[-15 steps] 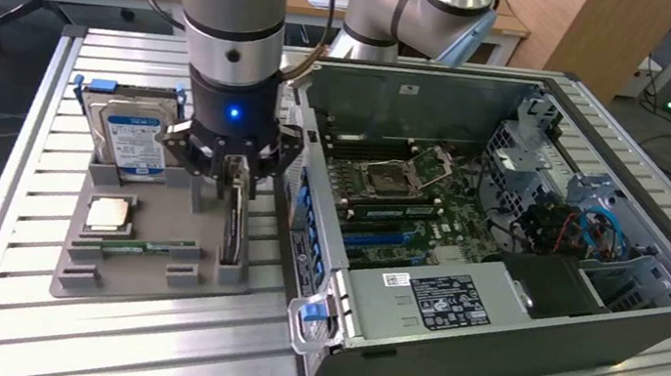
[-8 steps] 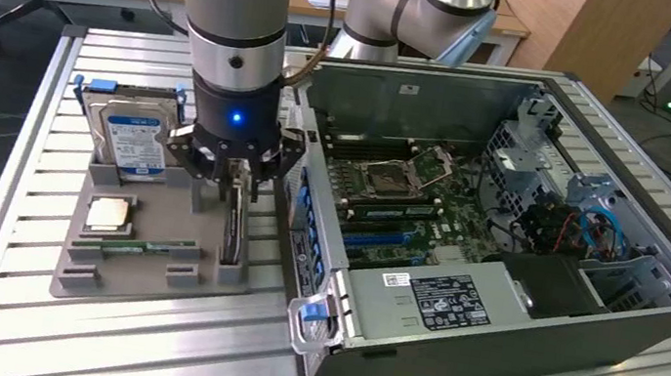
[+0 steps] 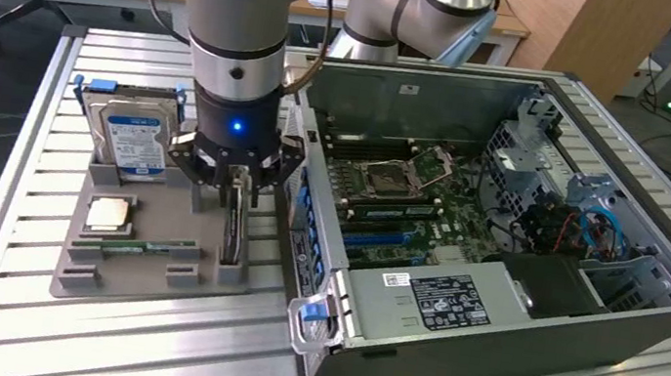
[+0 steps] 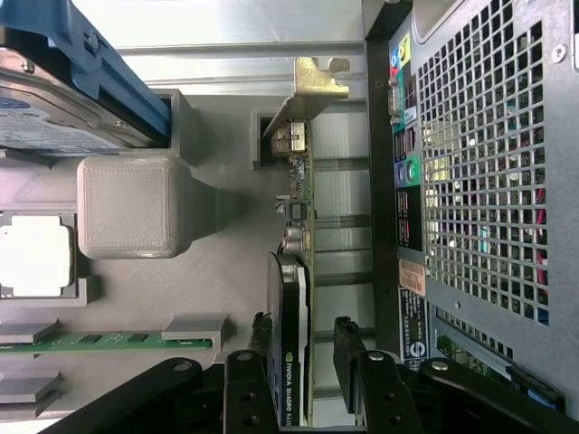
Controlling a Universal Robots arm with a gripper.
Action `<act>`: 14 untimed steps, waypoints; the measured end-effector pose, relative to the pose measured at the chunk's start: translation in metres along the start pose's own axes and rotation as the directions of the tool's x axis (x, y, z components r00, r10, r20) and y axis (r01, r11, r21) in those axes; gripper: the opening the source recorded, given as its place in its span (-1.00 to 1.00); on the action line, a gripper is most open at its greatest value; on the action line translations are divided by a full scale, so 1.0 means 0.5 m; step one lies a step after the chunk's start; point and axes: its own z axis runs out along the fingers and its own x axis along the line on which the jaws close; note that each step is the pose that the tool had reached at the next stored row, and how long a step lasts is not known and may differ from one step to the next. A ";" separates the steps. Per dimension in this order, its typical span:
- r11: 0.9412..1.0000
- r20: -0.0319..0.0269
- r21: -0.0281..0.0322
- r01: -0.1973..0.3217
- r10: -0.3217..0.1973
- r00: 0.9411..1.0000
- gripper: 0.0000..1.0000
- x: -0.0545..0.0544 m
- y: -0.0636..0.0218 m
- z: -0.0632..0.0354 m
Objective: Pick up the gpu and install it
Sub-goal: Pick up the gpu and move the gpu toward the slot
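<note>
Gripper [image 4: 301,336]: black fingers spread, one on each side of the gpu's upper edge, pinching nothing.

Item 1, gpu [image 4: 291,298]: thin card standing on edge in a slot of the grey holder tray [image 3: 85,283], along the tray side nearest the computer case [image 3: 485,347]. Its metal end bracket [image 4: 317,86] sits at the tray's far end. Black face, green-brown board edge with small components.
- Handling, as judged: light and stiff, but fragile. The bare board and connector edge should not be squeezed. The smooth black face may slip under hard pads.
- Best hold, as judged: across the two flat faces at the covered section, where the fingers now stand, clear of the bracket.
- Writing: "NVIDIA QUADRO" reads along the black face.

Item 2, hard drive [image 3: 133,135]: upright at the tray's far end. Blue label, text too small to read.

Item 3, processor [image 3: 108,212]: flat at mid-tray.

Item 4, RAM stick [image 3: 149,248]: just beside the processor.

Case stickers: present, unreadable.
</note>
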 end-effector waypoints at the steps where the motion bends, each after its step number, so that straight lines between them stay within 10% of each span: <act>1: 1.000 0.000 0.000 0.000 0.000 1.000 -0.17 0.000 0.000 0.000; 14: 1.000 0.000 0.000 0.000 0.000 1.000 -0.17 0.000 -0.001 0.013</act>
